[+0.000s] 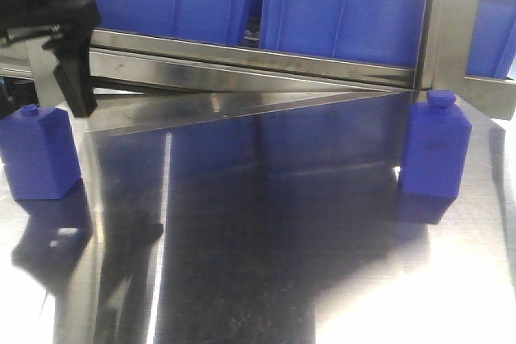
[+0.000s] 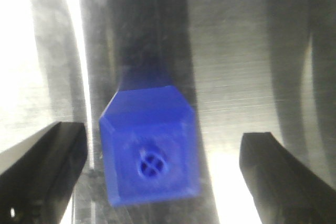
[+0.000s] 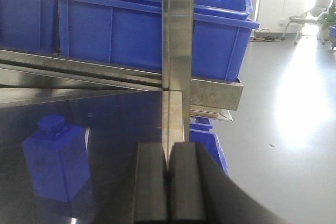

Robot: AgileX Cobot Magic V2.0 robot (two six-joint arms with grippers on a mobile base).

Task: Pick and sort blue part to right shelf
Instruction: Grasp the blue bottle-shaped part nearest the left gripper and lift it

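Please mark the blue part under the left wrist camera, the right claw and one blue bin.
blue part [image 2: 149,148]: left wrist view, top face just above the cap.
right claw [image 3: 168,156]: right wrist view, seam between its shut fingers.
blue bin [image 3: 110,35]: right wrist view, front wall.

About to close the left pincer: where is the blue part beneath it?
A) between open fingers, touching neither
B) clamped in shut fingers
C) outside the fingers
A: the left wrist view shows the blue part between the open fingers of the left pincer, a gap on each side.
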